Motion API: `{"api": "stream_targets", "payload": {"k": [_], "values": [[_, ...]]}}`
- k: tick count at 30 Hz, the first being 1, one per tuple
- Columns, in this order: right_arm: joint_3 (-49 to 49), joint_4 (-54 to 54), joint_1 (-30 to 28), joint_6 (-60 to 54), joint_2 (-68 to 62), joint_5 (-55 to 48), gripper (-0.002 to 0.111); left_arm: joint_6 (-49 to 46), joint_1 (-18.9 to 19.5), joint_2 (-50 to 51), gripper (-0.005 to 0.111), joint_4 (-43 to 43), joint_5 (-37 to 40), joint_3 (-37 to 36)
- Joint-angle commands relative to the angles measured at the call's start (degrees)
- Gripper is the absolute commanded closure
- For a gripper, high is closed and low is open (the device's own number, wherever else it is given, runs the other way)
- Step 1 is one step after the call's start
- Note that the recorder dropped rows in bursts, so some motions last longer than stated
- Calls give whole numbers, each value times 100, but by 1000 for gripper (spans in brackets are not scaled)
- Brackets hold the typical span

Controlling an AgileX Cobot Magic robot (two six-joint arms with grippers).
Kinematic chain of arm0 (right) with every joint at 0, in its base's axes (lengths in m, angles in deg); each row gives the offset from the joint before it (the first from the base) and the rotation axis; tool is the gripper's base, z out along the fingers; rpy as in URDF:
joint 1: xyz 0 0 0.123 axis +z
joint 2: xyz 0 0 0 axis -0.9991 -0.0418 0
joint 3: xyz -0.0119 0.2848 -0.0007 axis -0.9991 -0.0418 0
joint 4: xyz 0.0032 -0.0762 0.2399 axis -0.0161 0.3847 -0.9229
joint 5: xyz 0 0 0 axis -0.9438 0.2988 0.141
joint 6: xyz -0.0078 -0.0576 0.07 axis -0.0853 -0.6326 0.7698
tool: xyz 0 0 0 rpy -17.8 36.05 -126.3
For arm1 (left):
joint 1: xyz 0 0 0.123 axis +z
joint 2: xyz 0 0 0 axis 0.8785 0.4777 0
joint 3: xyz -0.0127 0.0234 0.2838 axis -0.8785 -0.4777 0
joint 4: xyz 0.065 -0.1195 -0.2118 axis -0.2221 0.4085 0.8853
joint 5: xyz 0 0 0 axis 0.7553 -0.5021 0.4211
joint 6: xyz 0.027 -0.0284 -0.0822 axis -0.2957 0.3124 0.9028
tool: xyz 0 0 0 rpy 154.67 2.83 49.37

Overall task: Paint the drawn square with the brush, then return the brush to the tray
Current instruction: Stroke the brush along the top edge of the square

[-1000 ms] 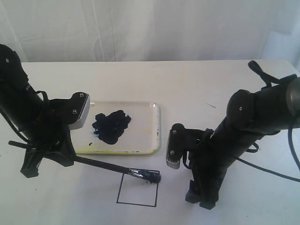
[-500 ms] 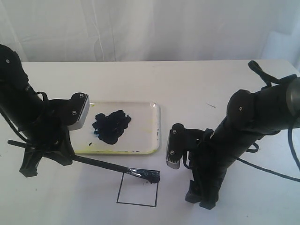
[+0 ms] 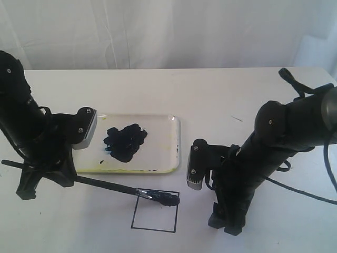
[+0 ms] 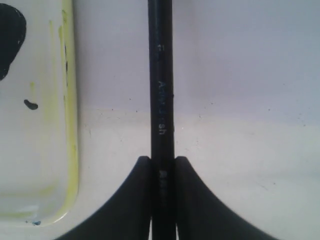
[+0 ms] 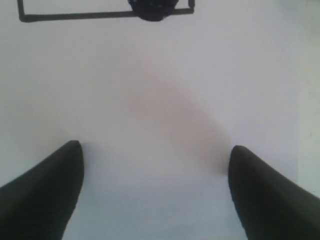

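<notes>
Though left tool [image 4: 162, 167] clamps brush [image 4: 161, 90] | tip outside left wrist view

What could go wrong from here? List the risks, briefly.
1. The brush tip sits at a corner of the drawn square, so a stroke may smear paint outside the outline.
2. The left jaws pinch the handle far from the tip; it may pivot or wobble.
3. The tray lies close by; a careless return sweep could knock it.

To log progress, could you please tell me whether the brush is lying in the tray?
No, the left tool grips the brush, its tip at the drawn square's corner, outside the tray.
</notes>
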Motion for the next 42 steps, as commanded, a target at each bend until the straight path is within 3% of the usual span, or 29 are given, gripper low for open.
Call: {"api": "stream_targets", "payload": {"k": [1, 21, 37, 42], "values": [[-23, 59, 16, -41, -62, 82, 34, 92, -28, 6, 107, -42, 125, -31], [-23, 168, 16, 89, -62, 196, 34, 31, -28, 19, 107, 662, 275, 236], [-23, 168, 16, 100, -62, 184, 34, 163, -28, 54, 107, 574, 42, 59], [-23, 168, 16, 100, -62, 184, 34, 544, -28, 176, 107, -30, 116, 59]]}}
